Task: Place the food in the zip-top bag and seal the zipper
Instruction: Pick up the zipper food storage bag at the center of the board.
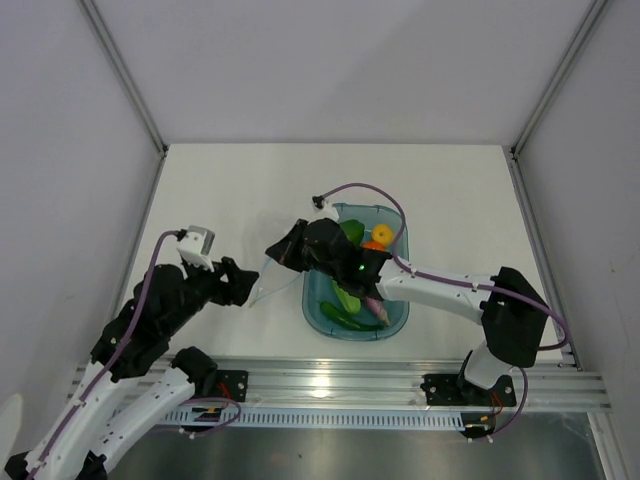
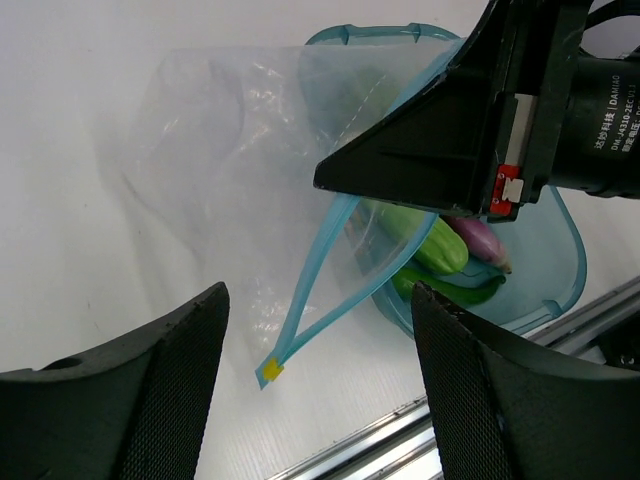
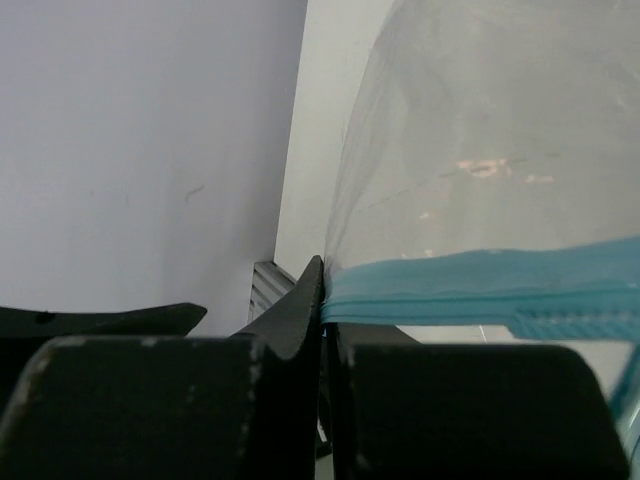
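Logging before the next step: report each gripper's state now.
Left gripper: open, holding nothing.
Right gripper: closed on the thin light blue zipper strip of the clear crinkly plastic bag.

A white bench sits inside a pale enclosure of 3 plain matte walls: a back wall, a left wall and a right wall. 2 aluminium posts rise at its far corners. A silver slotted rail lines the near edge, glinting under even, diffuse light.

The right end effector hides the zipper's upper end and part of the tray.
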Controlling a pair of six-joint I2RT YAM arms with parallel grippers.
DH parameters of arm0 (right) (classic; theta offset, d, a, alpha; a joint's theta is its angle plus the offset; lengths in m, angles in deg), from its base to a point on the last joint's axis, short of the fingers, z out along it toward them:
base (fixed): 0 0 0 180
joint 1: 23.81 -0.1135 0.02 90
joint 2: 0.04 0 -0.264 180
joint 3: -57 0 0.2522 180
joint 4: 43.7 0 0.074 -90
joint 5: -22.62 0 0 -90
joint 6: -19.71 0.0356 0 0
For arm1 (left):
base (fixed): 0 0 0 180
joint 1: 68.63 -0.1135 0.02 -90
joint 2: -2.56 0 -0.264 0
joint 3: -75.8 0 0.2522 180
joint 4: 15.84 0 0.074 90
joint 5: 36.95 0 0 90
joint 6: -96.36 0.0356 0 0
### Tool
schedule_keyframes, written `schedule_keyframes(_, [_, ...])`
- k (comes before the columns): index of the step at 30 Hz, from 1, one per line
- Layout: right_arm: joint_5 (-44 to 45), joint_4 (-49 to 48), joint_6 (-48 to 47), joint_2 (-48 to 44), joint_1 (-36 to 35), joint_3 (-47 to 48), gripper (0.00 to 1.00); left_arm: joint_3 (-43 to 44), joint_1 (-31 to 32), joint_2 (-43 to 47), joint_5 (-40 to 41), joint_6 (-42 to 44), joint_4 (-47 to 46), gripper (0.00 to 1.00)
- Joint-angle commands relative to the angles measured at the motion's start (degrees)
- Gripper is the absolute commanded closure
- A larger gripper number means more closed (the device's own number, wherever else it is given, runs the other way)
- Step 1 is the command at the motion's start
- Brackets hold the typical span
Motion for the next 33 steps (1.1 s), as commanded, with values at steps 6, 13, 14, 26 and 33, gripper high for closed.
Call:
schedule_keyframes(6, [-3.05, 0.03, 2.71, -5.45, 0.67, -0.98, 1.00, -2.46, 0.37, -3.63, -6.45, 2.90, -7.57, 0.24])
schedule_keyframes(13, [-6.12, -0.76, 4.56, -5.62, 1.82, -0.72, 1.00, -3.00, 0.98, -6.97, -6.56, 4.75, -8.72, 0.25])
schedule_keyframes(14, [-6.39, -0.85, 4.65, -5.62, 1.82, -0.72, 1.00, -2.91, 0.98, -7.41, -6.29, 4.75, -8.81, 0.25])
schedule_keyframes(26, [-9.47, -2.25, 6.67, -5.36, 1.64, -0.54, 1.00, -3.09, 0.98, -13.04, -0.93, 3.43, -11.26, 0.32])
schedule_keyframes(33, [-10.17, -2.25, 6.76, -5.18, 1.46, -0.63, 0.97, -1.69, 0.98, -15.23, 0.65, 2.82, -11.80, 0.59])
